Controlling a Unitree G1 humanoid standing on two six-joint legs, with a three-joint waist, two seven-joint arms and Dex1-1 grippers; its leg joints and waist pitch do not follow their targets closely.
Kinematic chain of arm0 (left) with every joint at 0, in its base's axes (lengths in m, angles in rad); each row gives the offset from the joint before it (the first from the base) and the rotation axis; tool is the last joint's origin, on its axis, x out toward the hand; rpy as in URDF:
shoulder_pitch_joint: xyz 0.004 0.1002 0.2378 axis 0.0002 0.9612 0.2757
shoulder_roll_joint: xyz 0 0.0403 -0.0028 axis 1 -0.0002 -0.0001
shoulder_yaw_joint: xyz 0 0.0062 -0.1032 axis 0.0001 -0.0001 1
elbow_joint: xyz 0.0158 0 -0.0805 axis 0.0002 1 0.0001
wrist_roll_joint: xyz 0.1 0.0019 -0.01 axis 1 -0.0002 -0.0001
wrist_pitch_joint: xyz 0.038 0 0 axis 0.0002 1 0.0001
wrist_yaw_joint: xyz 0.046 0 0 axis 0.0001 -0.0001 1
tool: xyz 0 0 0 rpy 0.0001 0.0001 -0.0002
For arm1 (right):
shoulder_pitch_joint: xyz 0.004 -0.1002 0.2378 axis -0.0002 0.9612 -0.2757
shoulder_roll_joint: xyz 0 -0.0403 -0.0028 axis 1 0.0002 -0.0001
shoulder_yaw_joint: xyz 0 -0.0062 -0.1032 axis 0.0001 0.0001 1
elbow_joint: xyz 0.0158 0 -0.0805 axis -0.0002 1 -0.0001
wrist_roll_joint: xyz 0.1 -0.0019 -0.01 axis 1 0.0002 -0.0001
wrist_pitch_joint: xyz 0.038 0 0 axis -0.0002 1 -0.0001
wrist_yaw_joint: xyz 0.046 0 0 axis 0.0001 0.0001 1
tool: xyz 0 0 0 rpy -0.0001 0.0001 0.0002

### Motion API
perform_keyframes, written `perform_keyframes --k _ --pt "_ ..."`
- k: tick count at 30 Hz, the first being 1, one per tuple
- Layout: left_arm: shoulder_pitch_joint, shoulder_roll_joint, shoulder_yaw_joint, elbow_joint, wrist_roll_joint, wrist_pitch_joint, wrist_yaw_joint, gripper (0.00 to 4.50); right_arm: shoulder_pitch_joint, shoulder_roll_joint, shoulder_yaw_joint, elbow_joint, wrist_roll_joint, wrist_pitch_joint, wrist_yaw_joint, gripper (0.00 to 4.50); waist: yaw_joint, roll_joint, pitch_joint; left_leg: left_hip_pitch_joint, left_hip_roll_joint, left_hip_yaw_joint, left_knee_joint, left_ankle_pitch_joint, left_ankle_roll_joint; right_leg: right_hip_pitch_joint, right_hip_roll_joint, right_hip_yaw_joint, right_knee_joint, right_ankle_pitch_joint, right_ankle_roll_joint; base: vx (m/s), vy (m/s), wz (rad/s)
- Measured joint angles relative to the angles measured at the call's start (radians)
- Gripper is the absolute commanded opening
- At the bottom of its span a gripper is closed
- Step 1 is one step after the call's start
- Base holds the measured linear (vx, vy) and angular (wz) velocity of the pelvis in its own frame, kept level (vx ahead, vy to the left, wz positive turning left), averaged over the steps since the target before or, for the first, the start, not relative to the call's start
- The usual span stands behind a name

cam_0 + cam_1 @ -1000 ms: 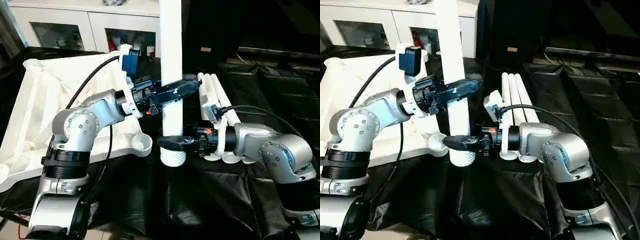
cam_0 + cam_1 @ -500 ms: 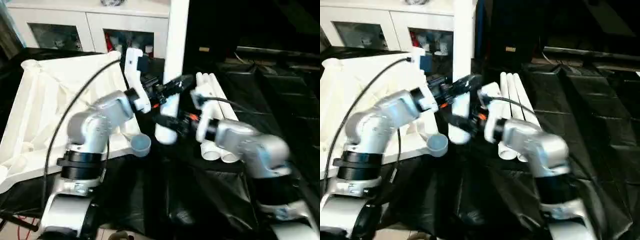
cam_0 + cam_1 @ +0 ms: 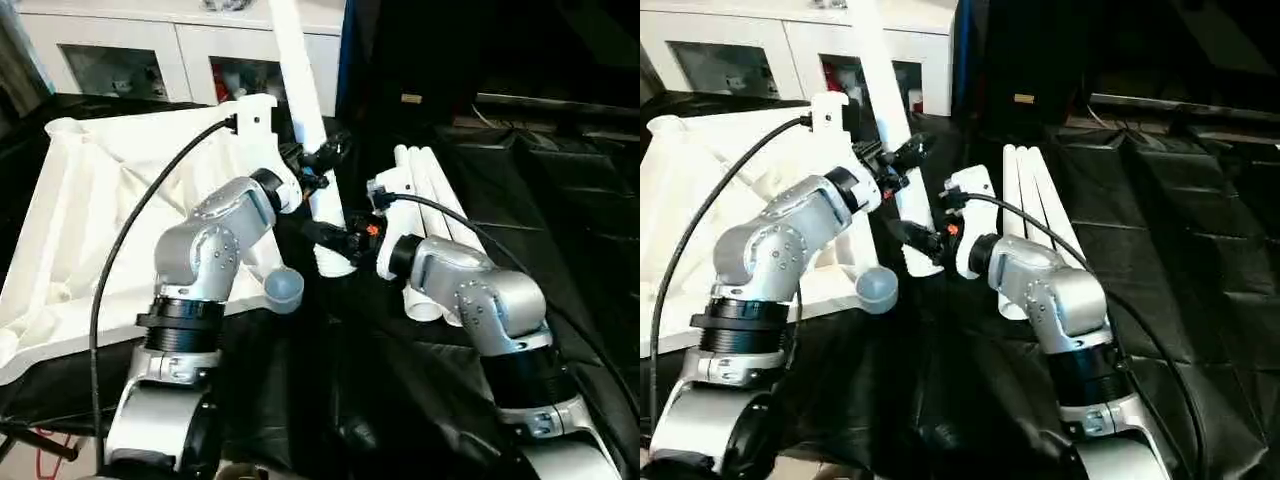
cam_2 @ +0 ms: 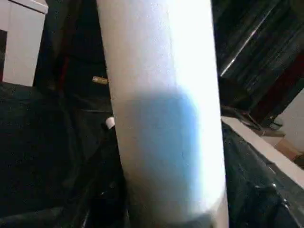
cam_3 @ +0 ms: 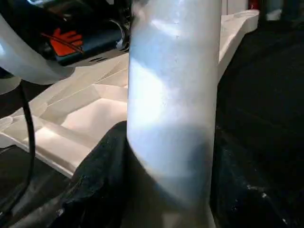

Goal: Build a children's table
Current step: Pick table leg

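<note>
Both my grippers, left [image 3: 322,160] and right [image 3: 322,235], clamp the leg [image 3: 305,110], now tilted from upright toward the tabletop's socket [image 3: 284,288] just below.

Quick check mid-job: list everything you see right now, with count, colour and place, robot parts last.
Tabletop: one, white, ribbed underside up, propped at left on the black sheet.
Corner socket: one seen clearly, round, at the tabletop's near corner.
Held leg: one, white tube, tilted, between both grippers, lower end above the sheet near the socket.
Spare legs: three, white, side by side on the sheet at right.
Sheet: one, black, covering the work surface.
Cabinet: one, white, glass-fronted, at the back.
Left gripper: black, shut on the held leg, higher up.
Right gripper: black, shut on the held leg near its lower end.
</note>
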Motion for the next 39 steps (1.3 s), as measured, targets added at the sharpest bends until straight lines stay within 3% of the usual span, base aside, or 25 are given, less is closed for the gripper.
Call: perform_keyframes --k 1,2,8,11,14,18,21,27,28,31,33,39 --pt "0.000 0.000 0.001 0.000 -0.005 0.000 -0.004 2.09 0.000 0.000 0.000 0.000 0.000 -0.001 0.002 2.51 0.000 0.000 0.000 0.000 0.000 0.000 0.000 0.000 0.000 0.000 0.000 0.000 0.000 0.000 0.000 0.000 0.000 0.00" --pt "0.000 0.001 0.000 -0.002 -0.008 0.000 -0.021 2.05 0.000 0.000 -0.004 0.000 0.007 0.000 0.006 2.65 0.000 0.000 0.000 0.000 0.000 0.000 0.000 0.000 0.000 0.000 0.000 0.000 0.000 0.000 0.000 0.000 0.000 0.00" --pt "0.000 0.027 -0.031 -0.014 -0.020 0.000 -0.133 1.93 -0.002 -0.047 -0.022 -0.015 0.062 0.036 0.093 3.07 0.001 0.000 0.000 0.000 0.000 0.000 0.000 0.000 0.000 0.000 0.000 0.000 0.000 0.000 0.000 0.000 0.000 0.00" --pt "0.005 0.088 -0.069 -0.023 -0.041 0.002 -0.262 1.93 -0.001 -0.123 -0.002 -0.053 0.091 0.078 0.190 3.14 0.001 0.001 0.000 0.000 0.000 0.000 0.000 0.000 0.000 0.000 0.000 0.000 0.000 0.000 0.000 0.000 0.000 0.00" --pt "0.006 0.111 -0.071 -0.024 -0.061 0.007 -0.343 1.93 -0.001 -0.148 0.003 -0.062 0.101 0.093 0.234 3.14 -0.001 0.001 0.000 0.000 0.000 0.000 0.000 0.000 0.000 0.000 0.000 0.000 0.000 0.000 0.000 0.000 0.000 0.00" --pt "0.008 0.191 -0.074 -0.032 -0.177 0.095 -0.570 1.93 0.000 -0.187 0.009 -0.089 0.150 0.121 0.312 3.14 -0.001 0.002 0.000 0.001 0.000 0.000 0.000 0.000 0.000 0.000 0.000 0.000 0.001 0.000 0.000 0.000 0.000 0.00" --pt "0.012 0.207 -0.069 -0.058 -0.213 0.113 -0.637 1.92 0.000 -0.192 0.011 -0.104 0.175 0.123 0.344 3.14 0.000 0.002 0.000 0.001 0.000 0.000 0.000 0.000 0.000 0.000 0.000 0.001 0.000 0.000 0.000 0.000 0.000 0.00" --pt "0.020 0.208 -0.067 -0.058 -0.218 0.114 -0.650 1.92 0.000 -0.192 0.018 -0.105 0.175 0.127 0.349 3.14 0.001 0.002 0.000 0.001 0.000 0.000 0.000 0.000 0.000 0.000 0.000 0.000 0.001 0.000 0.000 0.000 0.000 0.00" --pt "0.020 0.208 -0.067 -0.058 -0.222 0.118 -0.651 1.91 0.000 -0.194 0.019 -0.106 0.175 0.127 0.353 2.79 0.001 0.002 0.000 0.001 0.000 0.000 0.000 0.000 0.000 0.000 0.000 0.000 0.001 0.000 0.000 0.000 0.000 0.00" --pt "0.020 0.183 -0.048 -0.058 -0.272 0.152 -0.656 1.90 0.004 -0.209 0.020 -0.135 0.195 0.130 0.390 2.72 0.002 0.002 0.000 0.001 0.000 0.000 0.000 0.000 0.000 0.000 0.000 0.000 0.001 0.000 0.000 0.000 0.000 0.00" --pt "0.020 0.174 -0.045 -0.058 -0.292 0.163 -0.670 1.90 0.005 -0.209 0.020 -0.143 0.210 0.134 0.403 2.45 0.002 0.002 0.000 0.000 0.000 0.000 0.000 0.000 0.000 0.000 0.000 0.000 0.000 0.000 0.000 0.000 0.000 0.00" --pt "0.020 0.178 -0.045 -0.058 -0.294 0.175 -0.685 1.90 0.012 -0.208 0.022 -0.158 0.218 0.148 0.407 1.97 0.001 0.002 0.000 0.001 0.000 0.000 0.000 0.000 0.000 0.000 0.000 0.000 0.001 0.000 0.000 0.000 0.000 0.00"
